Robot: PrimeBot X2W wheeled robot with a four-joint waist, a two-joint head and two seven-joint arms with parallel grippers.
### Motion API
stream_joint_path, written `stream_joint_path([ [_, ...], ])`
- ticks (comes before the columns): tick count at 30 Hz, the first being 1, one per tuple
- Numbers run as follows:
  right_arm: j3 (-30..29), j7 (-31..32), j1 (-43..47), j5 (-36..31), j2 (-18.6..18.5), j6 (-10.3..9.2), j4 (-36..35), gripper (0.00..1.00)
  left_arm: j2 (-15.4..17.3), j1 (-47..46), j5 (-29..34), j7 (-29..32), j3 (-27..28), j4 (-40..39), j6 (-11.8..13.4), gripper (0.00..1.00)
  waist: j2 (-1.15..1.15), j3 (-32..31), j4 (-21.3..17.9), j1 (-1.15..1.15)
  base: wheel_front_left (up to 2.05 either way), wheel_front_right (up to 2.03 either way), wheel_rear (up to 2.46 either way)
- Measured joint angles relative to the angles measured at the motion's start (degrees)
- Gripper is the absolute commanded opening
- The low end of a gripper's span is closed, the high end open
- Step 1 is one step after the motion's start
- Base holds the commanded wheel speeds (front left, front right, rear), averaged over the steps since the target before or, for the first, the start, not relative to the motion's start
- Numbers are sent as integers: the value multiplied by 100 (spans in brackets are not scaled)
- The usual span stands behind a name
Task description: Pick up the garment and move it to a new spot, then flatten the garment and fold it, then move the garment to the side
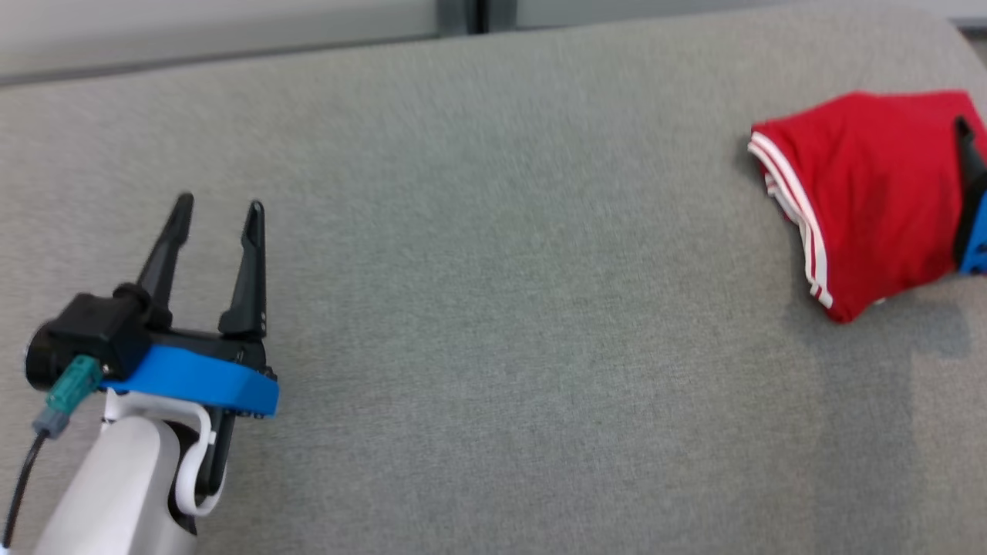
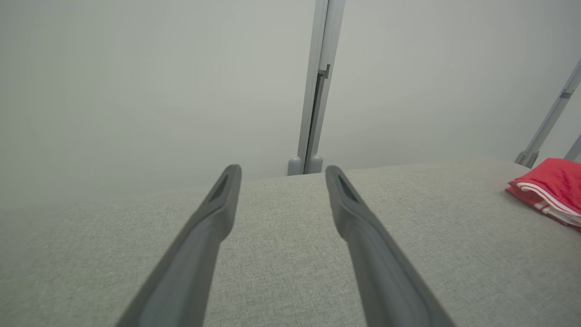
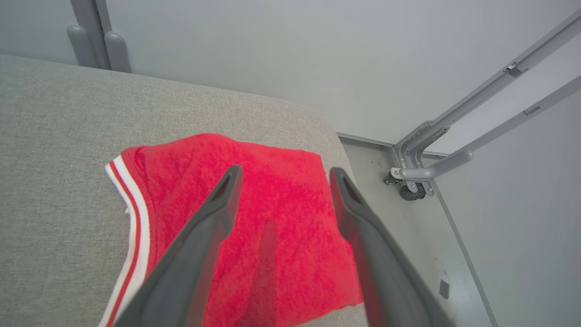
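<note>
Right gripper [image 3: 285,171], fingers spread, hangs over the garment [image 3: 281,213]: a folded red bundle with white-and-red striped trim along its left edge, lying at the far right of the grey pad [image 1: 493,324]. Left gripper [image 1: 220,203], also spread, sits near left, well apart.

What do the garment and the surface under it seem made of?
The garment: soft matte knit, likely cotton-like jersey; fuzzy grain, limp folds. The surface: grey woven upholstery cloth, matte, heathered weave; its rounded edge suggests padding.
</note>
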Motion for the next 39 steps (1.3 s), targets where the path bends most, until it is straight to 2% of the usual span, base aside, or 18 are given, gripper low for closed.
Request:
stream_joint_path([
  [2,42,-378,287,166,171,0,-191,100,-89,146,-75,-94,13,144,19,100,0,-283,90,-1,0,0,0],
  [7,120,-1138,1254,591,869,0,-931,100,-224,610,-244,-254,127,503,34,100,0,-963,274,-2,0,0,0],
  [12,341,-1694,2314,860,1171,-1,-1630,100,-309,1043,-364,-326,227,745,35,100,0,-1490,433,-1,0,0,0],
  [19,520,-2359,3335,954,1470,0,-2038,100,-394,1489,-404,-363,374,985,-2,100,0,-1896,610,-1,0,0,0],
  [25,277,-2585,3769,912,1719,-1,-2003,100,-471,1629,-356,-371,415,1080,-91,100,0,-2012,743,0,0,0,0],
  [30,64,-2542,3859,764,1860,-1,-1994,100,-542,1675,-275,-371,511,1112,-146,100,0,-2045,797,0,0,0,0],
  [39,-35,-2474,3881,582,1968,-1,-1937,100,-639,1709,-221,-372,586,1234,-271,100,0,-2064,809,1,0,0,0],
])
